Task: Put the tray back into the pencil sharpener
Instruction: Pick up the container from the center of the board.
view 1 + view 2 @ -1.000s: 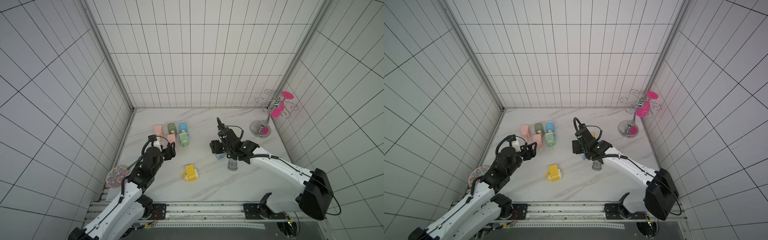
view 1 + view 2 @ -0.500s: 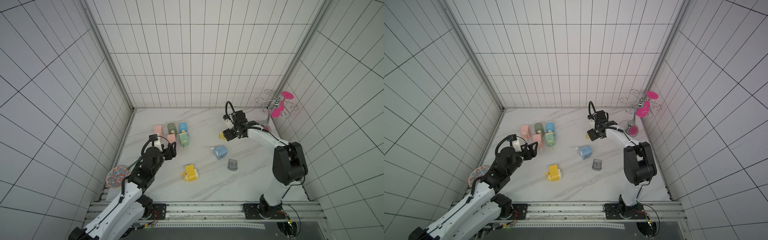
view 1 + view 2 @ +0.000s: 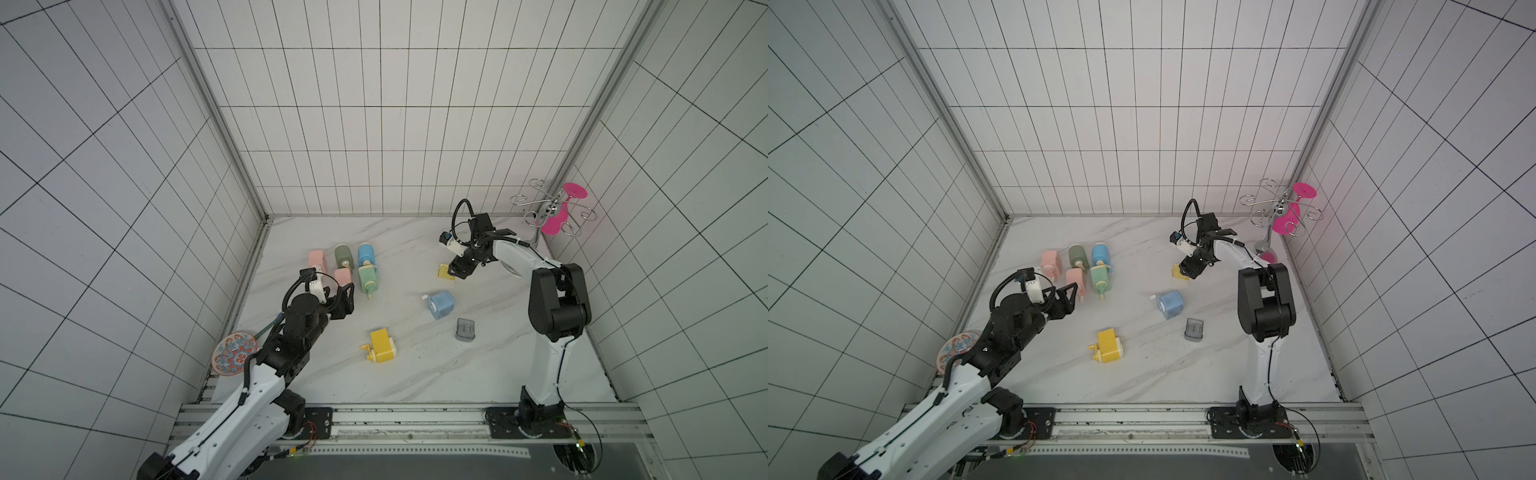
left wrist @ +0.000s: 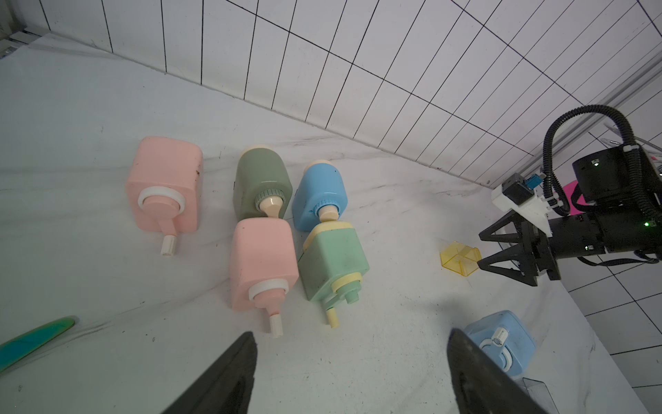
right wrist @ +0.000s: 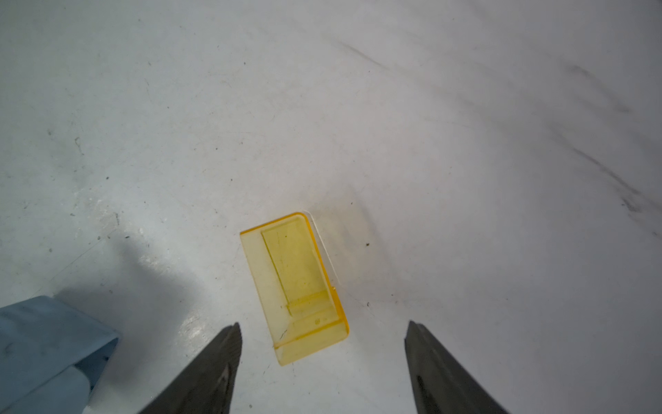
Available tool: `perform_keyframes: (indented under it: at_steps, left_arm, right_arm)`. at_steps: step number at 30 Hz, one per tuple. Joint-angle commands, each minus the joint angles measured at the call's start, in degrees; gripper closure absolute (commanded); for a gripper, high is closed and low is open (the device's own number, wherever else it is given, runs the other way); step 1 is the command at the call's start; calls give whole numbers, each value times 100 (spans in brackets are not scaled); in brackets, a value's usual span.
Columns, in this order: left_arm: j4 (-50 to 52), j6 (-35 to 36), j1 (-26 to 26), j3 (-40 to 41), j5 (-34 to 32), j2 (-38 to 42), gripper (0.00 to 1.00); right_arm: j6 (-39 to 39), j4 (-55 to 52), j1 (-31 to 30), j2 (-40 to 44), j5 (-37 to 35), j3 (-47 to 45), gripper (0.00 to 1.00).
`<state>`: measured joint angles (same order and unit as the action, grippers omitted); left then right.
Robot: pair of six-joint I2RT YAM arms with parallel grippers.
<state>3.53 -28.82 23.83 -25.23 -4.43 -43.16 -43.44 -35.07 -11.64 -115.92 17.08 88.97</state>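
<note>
Yellow tray now sits before spread right fingers.

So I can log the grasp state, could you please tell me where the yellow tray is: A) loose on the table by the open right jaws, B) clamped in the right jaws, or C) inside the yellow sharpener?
A: the yellow tray lies flat on the table, and the right gripper hovers at it with its jaws open, touching neither side.

The yellow tray is clear, glossy plastic on a smooth, faintly scuffed marble-look table, the yellow sharpener nearer is matt plastic, and the far-right rack is shiny metal wire.
</note>
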Motion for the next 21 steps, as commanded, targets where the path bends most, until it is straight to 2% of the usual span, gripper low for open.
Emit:
perform_keyframes:
  at_steps: [1, 7, 11, 21]
  left_arm:
    - [-218, 66, -28, -39, 48, -26, 16]
    - [-208, 54, -28, -41, 65, -9, 16]
    - [-195, 44, -28, -50, 73, -2, 16]
    - [-194, 17, -28, -83, 98, -4, 16]
  right_arm:
    - [-488, -322, 32, -221, 332, 400, 27]
    - [-740, -472, 50, -556, 539, 675, 35]
    - [-920, -555, 51, -692, 628, 758, 47]
    - [-1026, -661, 53, -632, 559, 738, 67]
